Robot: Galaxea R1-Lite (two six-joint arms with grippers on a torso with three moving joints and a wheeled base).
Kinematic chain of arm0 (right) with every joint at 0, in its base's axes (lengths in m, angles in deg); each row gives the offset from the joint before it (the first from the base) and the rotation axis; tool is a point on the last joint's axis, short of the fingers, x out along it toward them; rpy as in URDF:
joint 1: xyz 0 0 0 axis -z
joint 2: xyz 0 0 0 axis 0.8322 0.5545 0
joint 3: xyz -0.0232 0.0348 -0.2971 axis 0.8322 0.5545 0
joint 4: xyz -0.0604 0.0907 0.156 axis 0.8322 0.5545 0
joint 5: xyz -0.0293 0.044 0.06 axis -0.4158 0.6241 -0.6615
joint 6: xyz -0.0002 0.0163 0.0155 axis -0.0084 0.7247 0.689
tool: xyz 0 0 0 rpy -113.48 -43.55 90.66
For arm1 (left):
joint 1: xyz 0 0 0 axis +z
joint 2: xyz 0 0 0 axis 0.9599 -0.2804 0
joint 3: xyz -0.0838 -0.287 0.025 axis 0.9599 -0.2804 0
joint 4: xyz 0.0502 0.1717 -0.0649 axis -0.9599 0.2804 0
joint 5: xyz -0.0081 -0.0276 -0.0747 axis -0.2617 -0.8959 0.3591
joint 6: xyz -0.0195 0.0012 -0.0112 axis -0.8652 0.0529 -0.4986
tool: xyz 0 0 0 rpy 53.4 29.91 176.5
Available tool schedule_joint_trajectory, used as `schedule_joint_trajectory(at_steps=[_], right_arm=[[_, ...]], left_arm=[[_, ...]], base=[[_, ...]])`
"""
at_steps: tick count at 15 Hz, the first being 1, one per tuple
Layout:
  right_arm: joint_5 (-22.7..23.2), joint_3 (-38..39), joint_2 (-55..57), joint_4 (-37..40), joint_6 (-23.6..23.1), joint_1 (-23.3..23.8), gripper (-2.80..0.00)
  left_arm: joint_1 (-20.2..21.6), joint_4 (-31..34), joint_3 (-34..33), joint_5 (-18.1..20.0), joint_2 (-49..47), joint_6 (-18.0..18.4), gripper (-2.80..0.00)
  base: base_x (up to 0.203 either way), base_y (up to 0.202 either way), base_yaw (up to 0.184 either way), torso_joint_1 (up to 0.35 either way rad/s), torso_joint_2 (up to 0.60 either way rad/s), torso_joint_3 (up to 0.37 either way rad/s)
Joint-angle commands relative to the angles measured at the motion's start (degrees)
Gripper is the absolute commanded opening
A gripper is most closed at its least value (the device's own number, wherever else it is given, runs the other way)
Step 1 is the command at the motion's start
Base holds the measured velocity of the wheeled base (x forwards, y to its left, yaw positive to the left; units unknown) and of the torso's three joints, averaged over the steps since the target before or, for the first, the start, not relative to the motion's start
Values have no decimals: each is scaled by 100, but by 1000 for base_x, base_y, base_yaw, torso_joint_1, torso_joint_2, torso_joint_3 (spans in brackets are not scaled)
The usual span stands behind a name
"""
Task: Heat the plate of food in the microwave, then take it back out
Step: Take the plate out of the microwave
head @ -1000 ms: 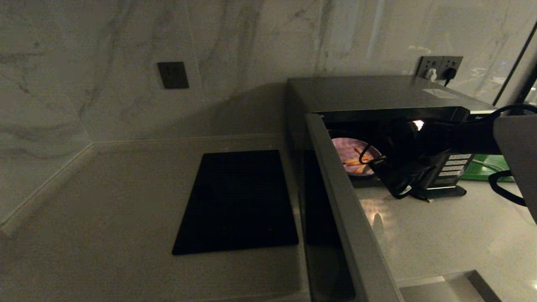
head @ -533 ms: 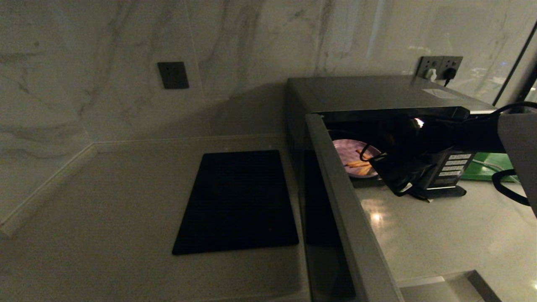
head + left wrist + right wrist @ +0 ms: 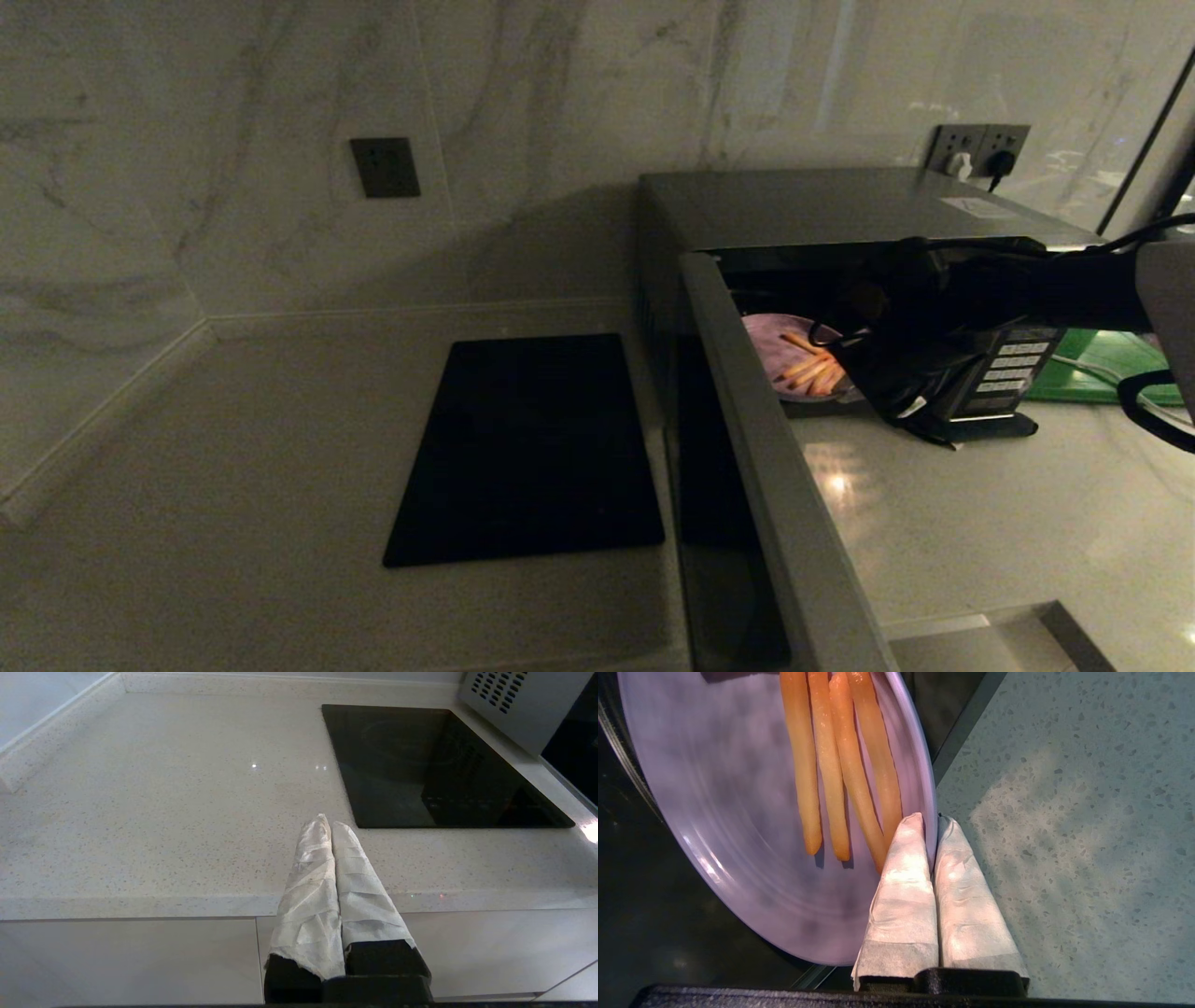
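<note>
Now | right hand (image 3: 931, 826) pinches plate of food (image 3: 738, 812) rim at microwave (image 3: 840, 210) mouth, plate half-hidden | left hand (image 3: 325, 823) clenched, empty

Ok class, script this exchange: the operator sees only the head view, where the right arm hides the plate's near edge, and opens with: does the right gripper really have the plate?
Observer: Yes. In the right wrist view the right gripper is shut on the rim of the plate, one finger on each side of it.
Operator: How many pieces of food are on it?
Observer: At least five orange sticks, four of them lying side by side close to that rim.
Operator: And the left gripper? I can't find it.
Observer: The left wrist view shows the left gripper shut and empty over the front edge of the countertop, near the black cooktop.
</note>
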Motion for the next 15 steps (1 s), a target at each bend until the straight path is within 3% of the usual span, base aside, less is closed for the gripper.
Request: schedule_joint_trajectory(at_steps=[1,8,15], right_arm=[[2,-4,-82,4,42,2,-280],[2,251,-451,33,42,-7,-280],[0,1552,-1420,22,-238,-43,-280]], left_arm=[[2,-2,0,-4,-9,-5,-280],[2,-2,0,-4,-9,-5,-280],[2,-2,0,-4,-9,-5,-280]], base=[[0,0,0,0,0,0],[0,0,0,0,0,0],[0,0,0,0,0,0]])
